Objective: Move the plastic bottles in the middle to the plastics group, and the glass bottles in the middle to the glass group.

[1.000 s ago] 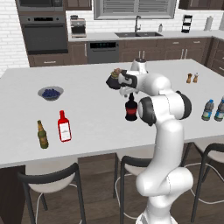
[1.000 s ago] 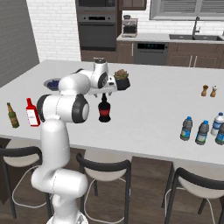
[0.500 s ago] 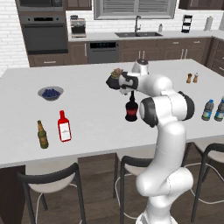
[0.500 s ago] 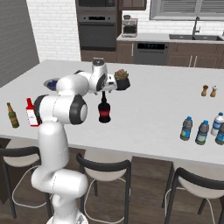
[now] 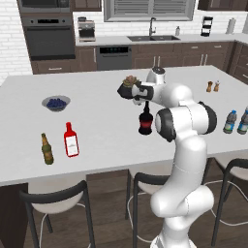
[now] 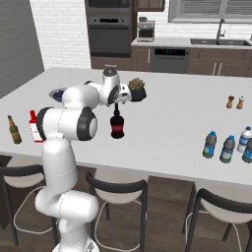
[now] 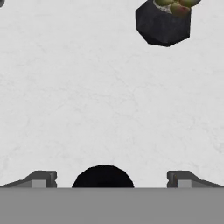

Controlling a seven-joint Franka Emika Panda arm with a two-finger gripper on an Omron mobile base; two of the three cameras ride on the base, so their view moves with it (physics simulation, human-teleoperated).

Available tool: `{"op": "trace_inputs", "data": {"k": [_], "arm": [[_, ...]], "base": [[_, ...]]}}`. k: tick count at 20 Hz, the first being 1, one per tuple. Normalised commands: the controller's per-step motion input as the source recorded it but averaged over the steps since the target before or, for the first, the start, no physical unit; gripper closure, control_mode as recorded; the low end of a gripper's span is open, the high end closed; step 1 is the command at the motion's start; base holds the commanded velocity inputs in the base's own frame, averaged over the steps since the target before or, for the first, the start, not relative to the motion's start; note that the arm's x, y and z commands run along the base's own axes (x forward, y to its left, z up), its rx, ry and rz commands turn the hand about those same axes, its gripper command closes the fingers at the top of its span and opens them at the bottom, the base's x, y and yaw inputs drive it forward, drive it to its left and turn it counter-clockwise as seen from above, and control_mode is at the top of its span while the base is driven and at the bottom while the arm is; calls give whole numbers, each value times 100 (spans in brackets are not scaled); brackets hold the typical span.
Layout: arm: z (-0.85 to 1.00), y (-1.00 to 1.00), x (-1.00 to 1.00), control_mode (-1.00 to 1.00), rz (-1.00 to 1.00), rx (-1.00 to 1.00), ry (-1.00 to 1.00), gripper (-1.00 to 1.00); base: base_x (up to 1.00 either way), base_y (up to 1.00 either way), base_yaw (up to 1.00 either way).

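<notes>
The black glass bottle (image 5: 145, 122) (image 6: 117, 127) with a red label stands upright mid-counter. My gripper (image 5: 145, 99) (image 6: 117, 102) hovers open right over its thin neck. In the hand view the bottle's dark top (image 7: 103, 176) sits between the spread fingertips (image 7: 41, 178), touching neither. The glass group, a brown beer bottle (image 5: 47, 148) (image 6: 13, 130) and a flat red bottle (image 5: 71, 140), stands at the left end. Three small plastic bottles (image 6: 210, 144) (image 6: 227, 149) stand at the right end beside the clear bluish bottle (image 6: 244, 140) of the plastics group.
A dark pot with a plant (image 5: 130, 83) (image 6: 137, 90) (image 7: 164, 22) stands just behind the gripper. A grey bowl (image 5: 55, 102) lies at the far left. Salt and pepper shakers (image 5: 212, 86) (image 6: 235, 102) stand far right. Stools line the counter's near edge.
</notes>
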Motion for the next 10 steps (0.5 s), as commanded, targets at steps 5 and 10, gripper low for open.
{"op": "trace_inputs", "data": {"k": [5,10], "arm": [[0,0,0,-100,0,0,0,-100],[-3,0,0,-100,-3,0,3,100]], "base": [[0,0,0],[0,0,0]]}}
